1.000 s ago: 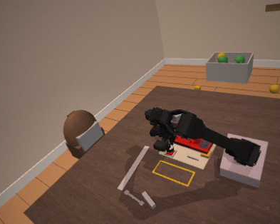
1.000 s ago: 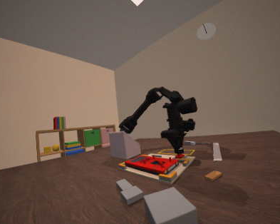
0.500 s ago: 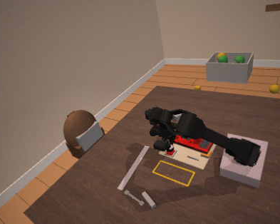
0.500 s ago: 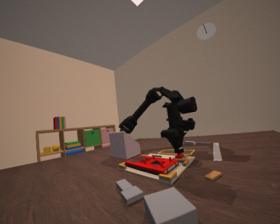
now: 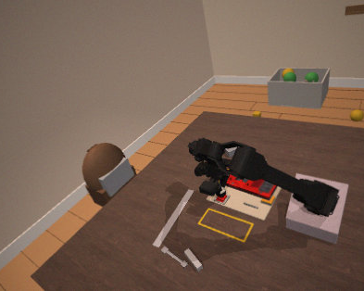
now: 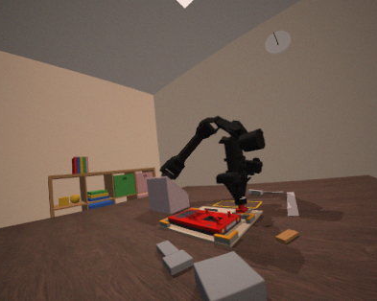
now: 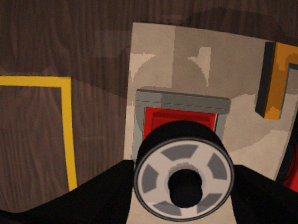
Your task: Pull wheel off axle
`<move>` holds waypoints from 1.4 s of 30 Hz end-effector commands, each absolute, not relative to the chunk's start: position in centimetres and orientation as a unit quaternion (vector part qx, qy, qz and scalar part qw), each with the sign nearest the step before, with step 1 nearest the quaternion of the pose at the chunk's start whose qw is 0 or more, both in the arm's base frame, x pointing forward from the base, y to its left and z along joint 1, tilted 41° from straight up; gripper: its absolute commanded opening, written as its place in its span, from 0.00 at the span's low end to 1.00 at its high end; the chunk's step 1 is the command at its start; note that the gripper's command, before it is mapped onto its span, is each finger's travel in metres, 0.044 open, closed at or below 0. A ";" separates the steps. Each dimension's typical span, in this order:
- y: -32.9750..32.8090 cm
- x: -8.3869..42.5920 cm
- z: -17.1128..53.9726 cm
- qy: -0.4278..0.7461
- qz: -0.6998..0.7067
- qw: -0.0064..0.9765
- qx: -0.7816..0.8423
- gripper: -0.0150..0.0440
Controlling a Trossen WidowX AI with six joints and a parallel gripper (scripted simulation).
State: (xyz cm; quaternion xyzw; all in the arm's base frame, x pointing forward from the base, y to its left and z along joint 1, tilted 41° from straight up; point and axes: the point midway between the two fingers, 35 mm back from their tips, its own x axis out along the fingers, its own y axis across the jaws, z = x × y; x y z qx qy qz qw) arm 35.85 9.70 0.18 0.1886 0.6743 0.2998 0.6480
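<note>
We see our gripper clamped on the wheel, a black finger pressed to each side of its dark tyre, while the wheel sits over the red block at the corner of the beige board. The yellow marked area lies on the table just beside that board, apart from the wheel.
</note>
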 end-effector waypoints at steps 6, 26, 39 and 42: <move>9.4 35.9 0.5 0.673 0.300 0.649 0.188 0.25; 9.0 36.0 0.9 0.673 0.299 0.649 0.188 0.25; 8.7 36.0 1.3 0.673 0.299 0.650 0.189 0.25; 8.6 36.1 1.3 0.673 0.299 0.650 0.189 0.25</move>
